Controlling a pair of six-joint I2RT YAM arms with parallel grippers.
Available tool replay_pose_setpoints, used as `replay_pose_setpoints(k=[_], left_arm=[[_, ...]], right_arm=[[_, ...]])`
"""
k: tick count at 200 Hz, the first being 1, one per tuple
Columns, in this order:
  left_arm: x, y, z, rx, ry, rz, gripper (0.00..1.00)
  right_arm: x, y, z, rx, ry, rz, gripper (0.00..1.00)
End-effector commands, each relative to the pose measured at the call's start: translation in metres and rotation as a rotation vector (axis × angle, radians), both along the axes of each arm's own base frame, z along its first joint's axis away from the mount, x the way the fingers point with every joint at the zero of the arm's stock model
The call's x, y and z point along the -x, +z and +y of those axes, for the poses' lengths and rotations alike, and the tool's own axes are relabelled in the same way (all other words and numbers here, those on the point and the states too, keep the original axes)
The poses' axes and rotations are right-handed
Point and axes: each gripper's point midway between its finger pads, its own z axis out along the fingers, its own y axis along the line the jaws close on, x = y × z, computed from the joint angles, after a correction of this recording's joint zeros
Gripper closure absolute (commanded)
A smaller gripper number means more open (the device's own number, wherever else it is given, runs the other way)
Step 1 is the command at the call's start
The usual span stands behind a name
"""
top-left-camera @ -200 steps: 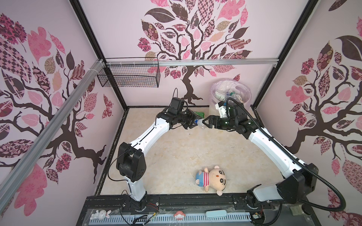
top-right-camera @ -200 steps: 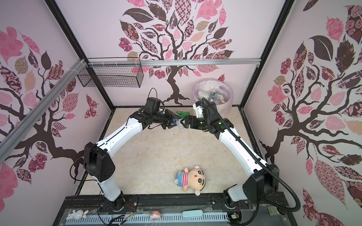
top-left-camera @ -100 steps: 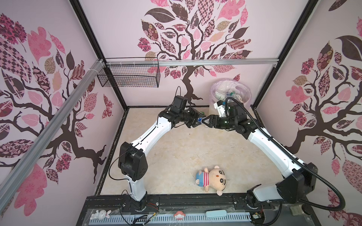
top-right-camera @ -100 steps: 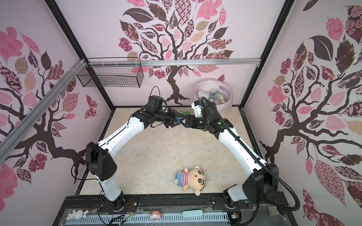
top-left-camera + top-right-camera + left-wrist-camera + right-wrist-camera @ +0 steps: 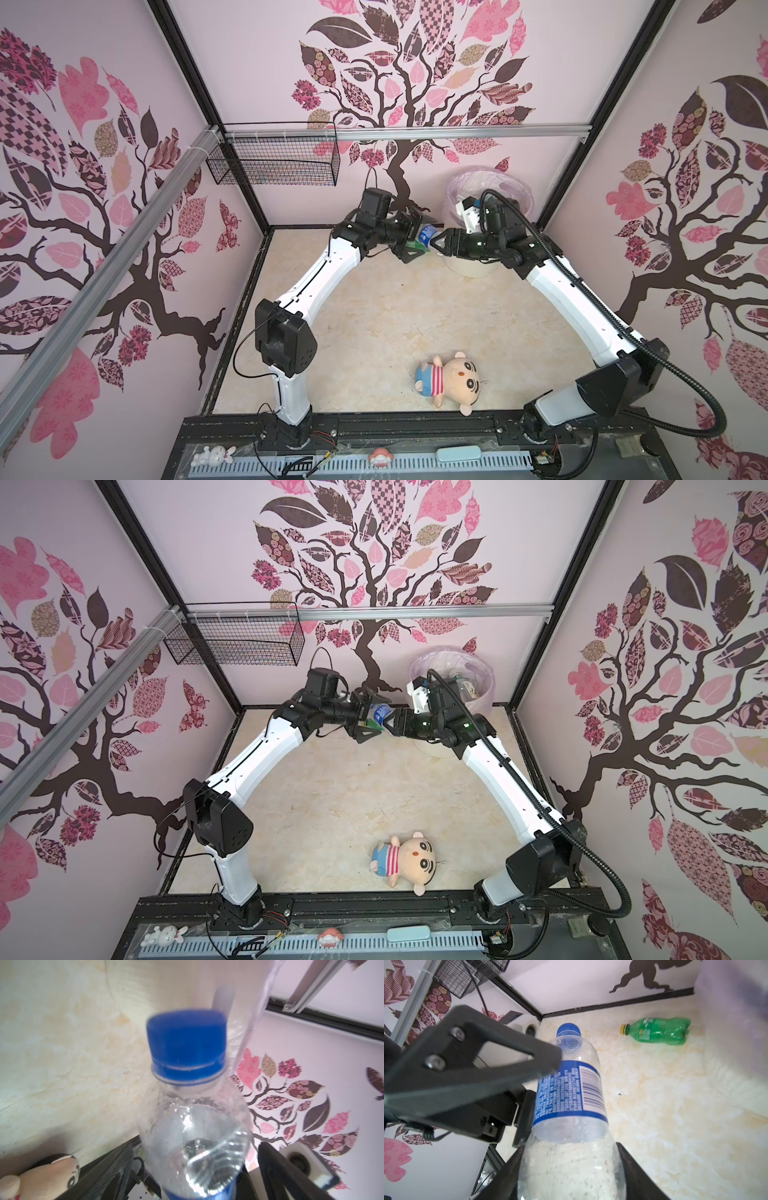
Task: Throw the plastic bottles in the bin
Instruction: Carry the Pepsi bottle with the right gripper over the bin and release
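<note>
Since the earlier frame the left gripper (image 5: 415,239) has let go. Its fingers (image 5: 473,1068) now stand wide apart, with one black fingertip right at the shoulder of the clear bottle (image 5: 569,1088) — whether it still touches is hard to tell. The right gripper (image 5: 437,242) has closed in meanwhile, and its fingers are clamped on the bottle's base end, which is cut off at the edge of the right wrist view. The blue cap (image 5: 186,1043) faces the left wrist camera, blurred.

In both top views the bottle hangs in the air between the two grippers, near the bin (image 5: 486,688) and mostly covered by them. Bottles inside the bin are partly hidden behind the right arm. A green bottle (image 5: 656,1031) lies on the floor near the bin — from above only a green sliver shows under the left gripper. The plush doll (image 5: 449,382) lies well apart.
</note>
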Motion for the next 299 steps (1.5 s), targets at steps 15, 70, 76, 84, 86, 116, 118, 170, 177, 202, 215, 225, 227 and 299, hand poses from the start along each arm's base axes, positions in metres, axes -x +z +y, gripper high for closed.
replay_pose_setpoints(k=[15,70,76,84,86,116,118,170,177,202,215,225,227,299], left_arm=[[-0.020,0.065,0.033,0.050,0.066,-0.134,0.03],[-0.011,0.100,0.035,0.058,0.030,-0.236,0.03],[-0.009,0.099,0.036,0.054,0.026,-0.233,0.03],[-0.006,0.097,0.036,0.052,0.016,-0.228,0.03],[-0.006,0.097,0.037,0.053,0.016,-0.227,0.03],[0.003,0.083,0.037,0.047,-0.003,-0.186,0.03],[0.003,0.082,0.037,0.046,-0.004,-0.185,0.03],[0.009,0.065,0.045,0.036,-0.003,-0.146,0.03],[0.009,0.065,0.045,0.038,-0.005,-0.147,0.03],[0.010,0.059,0.046,0.028,-0.008,-0.140,0.03],[0.009,0.053,0.047,0.017,0.000,-0.130,0.03],[0.008,0.048,0.048,0.010,0.005,-0.121,0.03],[0.008,0.047,0.048,0.009,0.006,-0.119,0.03],[-0.031,-0.010,0.047,-0.079,0.066,-0.070,0.03]], right_arm=[[-0.026,0.040,-0.059,0.087,-0.191,-0.035,0.57],[-0.050,0.132,-0.143,0.192,-0.553,-0.246,0.56],[-0.049,0.145,-0.149,0.189,-0.583,-0.278,0.56],[-0.047,0.159,-0.155,0.182,-0.622,-0.316,0.56],[-0.047,0.162,-0.157,0.180,-0.632,-0.326,0.56],[-0.064,0.166,-0.161,0.184,-0.673,-0.379,0.54],[-0.067,0.162,-0.160,0.188,-0.671,-0.374,0.54],[-0.133,0.061,-0.162,0.350,-0.690,-0.127,0.10],[-0.132,0.066,-0.163,0.344,-0.703,-0.133,0.02],[-0.121,0.088,-0.161,0.297,-0.694,-0.176,0.00],[-0.111,0.090,-0.163,0.292,-0.697,-0.175,0.00],[-0.102,0.090,-0.165,0.291,-0.699,-0.172,0.01],[-0.100,0.091,-0.165,0.288,-0.699,-0.173,0.01],[-0.041,0.074,-0.159,0.229,-0.623,-0.114,0.00]])
